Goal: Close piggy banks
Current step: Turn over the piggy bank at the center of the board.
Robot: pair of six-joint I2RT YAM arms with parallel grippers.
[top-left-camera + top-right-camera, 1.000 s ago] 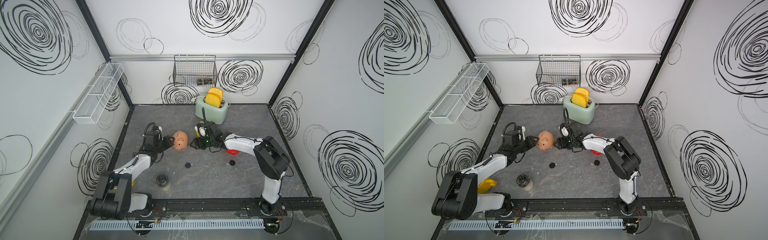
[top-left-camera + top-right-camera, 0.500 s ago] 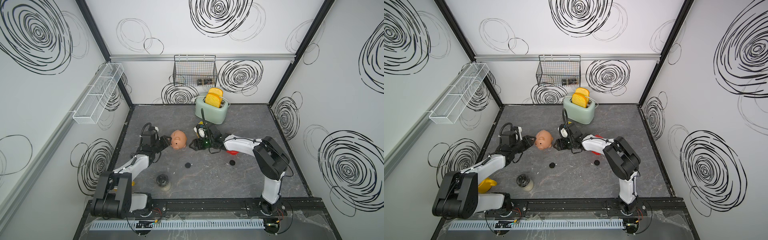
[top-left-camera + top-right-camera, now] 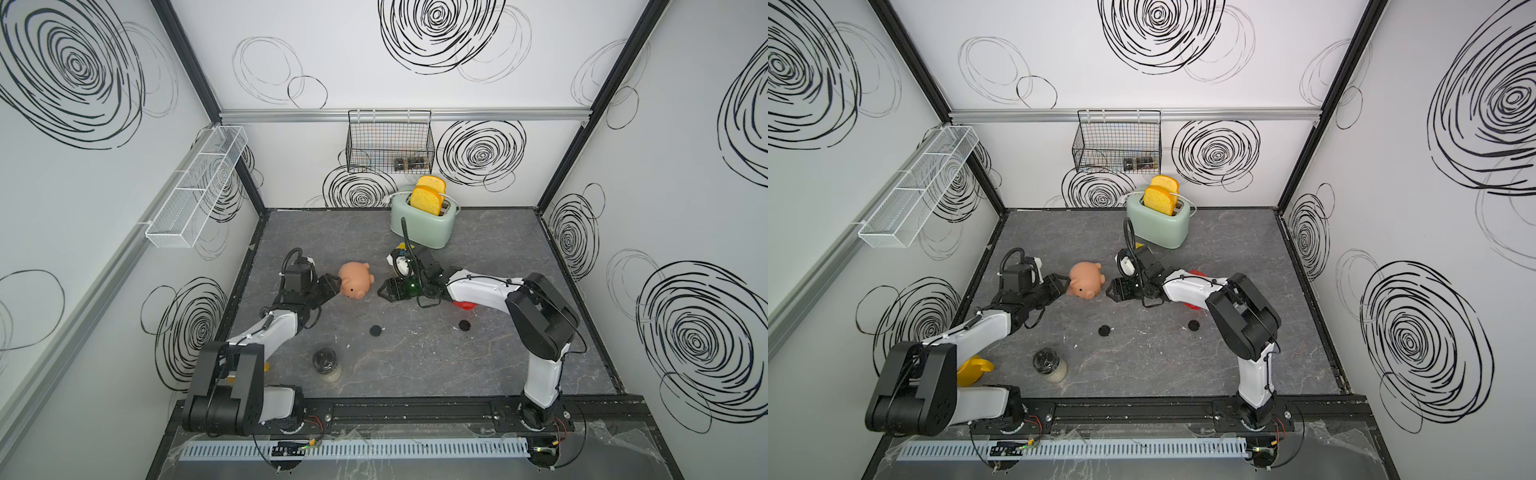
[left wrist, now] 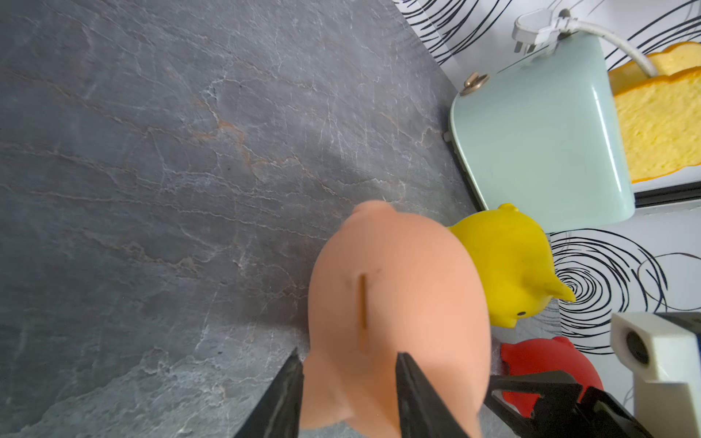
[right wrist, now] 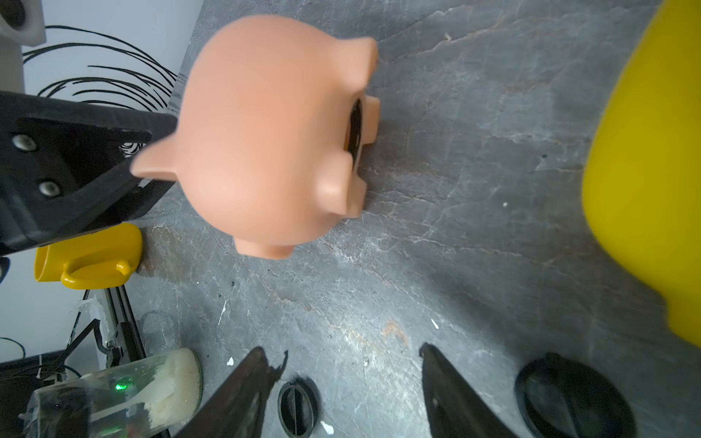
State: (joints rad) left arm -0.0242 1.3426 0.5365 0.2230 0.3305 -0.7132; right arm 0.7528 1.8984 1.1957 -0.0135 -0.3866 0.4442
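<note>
The left claw [image 4: 347,354] is closed on the head end of the pale pink piggy bank [image 4: 394,288], with one finger on either side by an ear. This grip probably steadies the bank as it lies on its side, belly lifted off the desk [image 3: 415,365] and turned toward the right claw where it can be reached. In the right wrist view the belly opening shows as a dark round between the legs. I cannot tell whether a stopper sits in it. The bank lies near the middle of the desk, a little toward the left edge.

The right claw [image 3: 380,291] faces the bank from the opposite side, just apart, with its jaws spread and nothing between them. It looks free to fetch a stopper. Three black stoppers lie loose on the desk, two of them nearer the front edge. One stopper [image 3: 376,330] is just in front of the right claw, another is beside the right forearm and the third is under the right claw. All seem within easy reach.

The yellow piggy bank [image 4: 504,265] stands apart from the pink one, between it and the mint-green toaster [image 3: 419,226] at the back edge. The red piggy bank [image 4: 546,364] is mostly hidden under the right forearm. Neither shows its belly, so their holes cannot be judged.

A yellow mug [image 3: 973,370] by the front left corner and a glass jar [image 3: 328,365] near the front edge are well clear of the work.
</note>
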